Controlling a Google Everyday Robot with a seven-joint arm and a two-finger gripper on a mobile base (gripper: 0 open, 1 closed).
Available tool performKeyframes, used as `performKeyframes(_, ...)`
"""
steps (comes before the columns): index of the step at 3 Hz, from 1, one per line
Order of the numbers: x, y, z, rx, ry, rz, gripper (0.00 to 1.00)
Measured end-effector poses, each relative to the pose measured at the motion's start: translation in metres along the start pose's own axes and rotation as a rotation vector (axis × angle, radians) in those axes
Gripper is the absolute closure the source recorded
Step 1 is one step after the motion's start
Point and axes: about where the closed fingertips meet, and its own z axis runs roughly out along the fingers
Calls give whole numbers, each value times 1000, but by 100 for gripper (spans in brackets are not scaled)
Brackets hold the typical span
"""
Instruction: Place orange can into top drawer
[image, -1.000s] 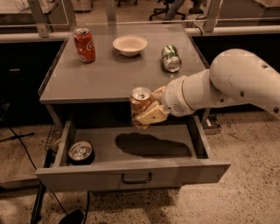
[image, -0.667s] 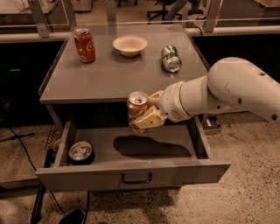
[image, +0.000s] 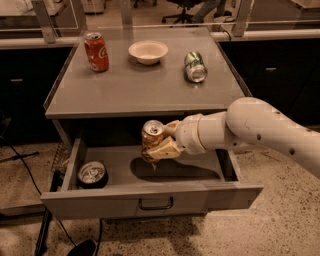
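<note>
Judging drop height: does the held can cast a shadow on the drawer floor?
Camera view: the gripper, shut on the orange can, hangs above the top drawer; a dark shadow lies on the drawer floor just beneath it. The drawer's rear, under the tabletop, is in deep shade.

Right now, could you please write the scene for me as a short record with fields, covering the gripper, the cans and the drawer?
gripper: over the open drawer, shut on the orange can
orange can: held top up, above the drawer floor, not yet set down
drawer: pulled open, handle at front centre
other can: stands inside the drawer at its left end
table: above the drawer
red can: upright, back left of the table
bowl: back centre
green can: lying on its side, back right
</note>
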Motion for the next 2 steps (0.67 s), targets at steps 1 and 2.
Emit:
performKeyframes(1,29,-6,37,-46,19,10,100)
performKeyframes(2,30,-5,38,-48,20,4,100)
